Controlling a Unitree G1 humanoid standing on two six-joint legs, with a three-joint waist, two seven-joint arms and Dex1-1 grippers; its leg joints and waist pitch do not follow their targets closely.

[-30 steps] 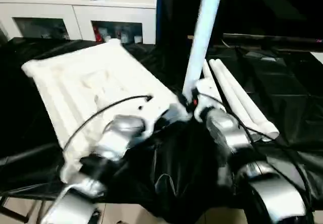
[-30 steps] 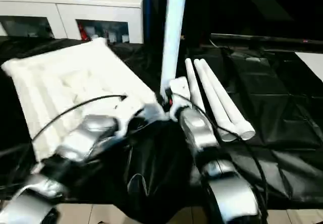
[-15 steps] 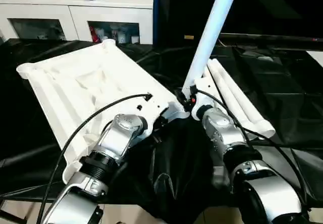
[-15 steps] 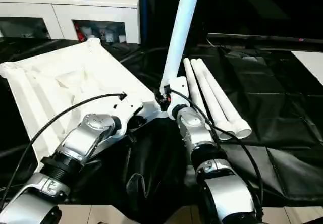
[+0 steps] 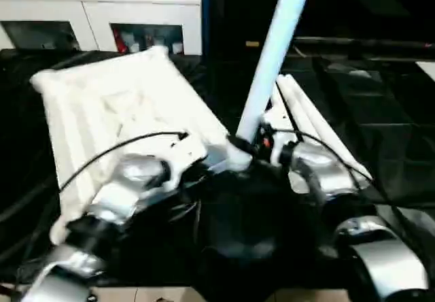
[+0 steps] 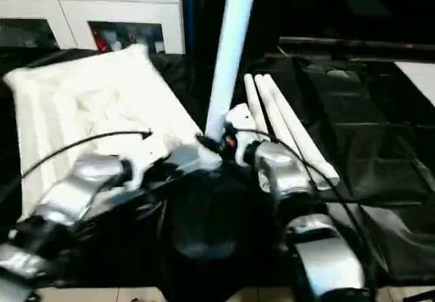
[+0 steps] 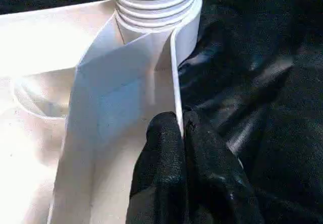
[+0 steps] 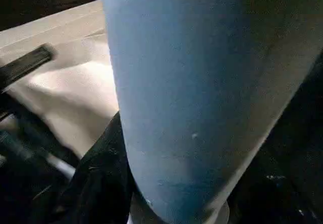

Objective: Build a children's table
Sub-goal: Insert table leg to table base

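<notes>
**One leg standing in a corner socket, tabletop pinched at its rim**

The large white plastic rectangular tabletop (image 5: 115, 111) is lying upside down, ribbed underside up, on the black plastic sheet covering the work surface (image 5: 380, 111), occupying the left half of the scene. At its near right corner, a long white tapered tube leg (image 5: 272, 57) is standing nearly upright, leaning slightly to the right, with its lower end sitting at the round corner socket (image 7: 156, 7), whose ridged, threaded collar is showing in the left wrist view.

The left gripper (image 7: 182, 133) is reaching in from the near left, and its two black fingers (image 7: 161, 153) are clenching the thin upright rim of the tabletop just near the socket, one finger on each side of the wall.

The right gripper (image 5: 262, 144) is sitting at the base of the standing leg, coming in from the near right. The leg is looming very close in the right wrist view (image 8: 202, 93), and the jaws are standing part-way apart around its lower end, grasping it.

Three more white tube legs (image 6: 285, 125) are lying side by side on the black sheet just right of the standing leg, running from far to near. Beyond the sheet, at the far left, a white cabinet with glass doors (image 5: 102, 26) is standing against the back.
</notes>
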